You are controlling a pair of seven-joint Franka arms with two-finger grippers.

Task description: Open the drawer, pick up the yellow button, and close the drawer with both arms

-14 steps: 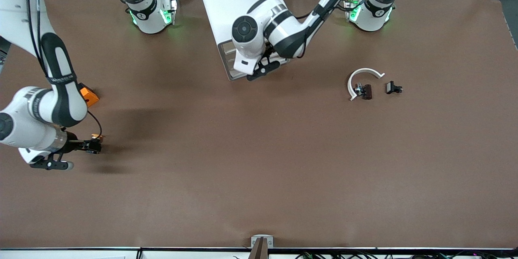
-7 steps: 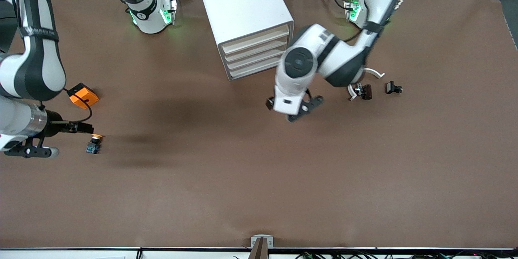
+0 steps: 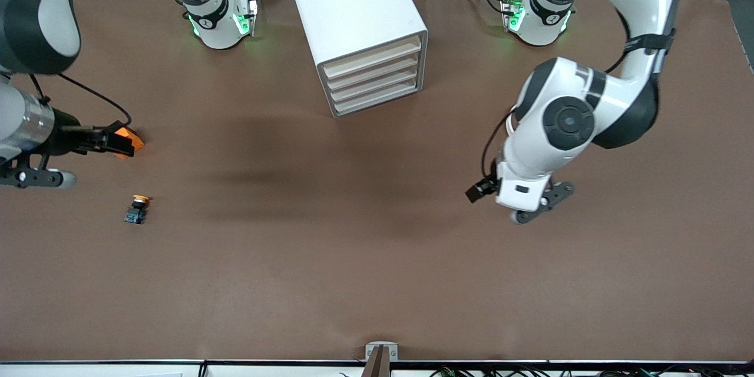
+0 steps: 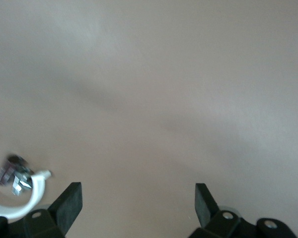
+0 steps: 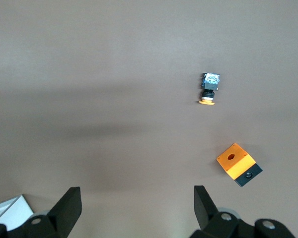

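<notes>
Two open-fingered grippers are hanging over the brown tabletop, neither one holding anything. Taking the front view from its left edge across: the right arm's black two-finger gripper (image 3: pixel 121 142) is hovering, jaws spread, right above the orange square block with a black hole (image 3: pixel 131 139), well off from the white boxy cabinet (image 3: pixel 359 23) toward the right arm's end of the table. Lying just nearer the front camera than that block, on the bare table, is the tiny push-button switch with an orange-yellow cap on a black-and-blue body (image 3: pixel 136 210); its long axis is running roughly toward and away from the front camera, cap end pointing toward the block. At the cabinet, all four cream-fronted drawers are sitting flush, the top white drawer (image 3: pixel 372 59) among them, so the task is looking essentially finished. Toward the left arm's end, the left arm's black gripper (image 3: pixel 518 203) is hovering with jaws spread over empty table, near a white curved plastic piece (image 4: pixel 25 201).

Should the button need regrasping, the right gripper is clearly the nearer one.
</notes>
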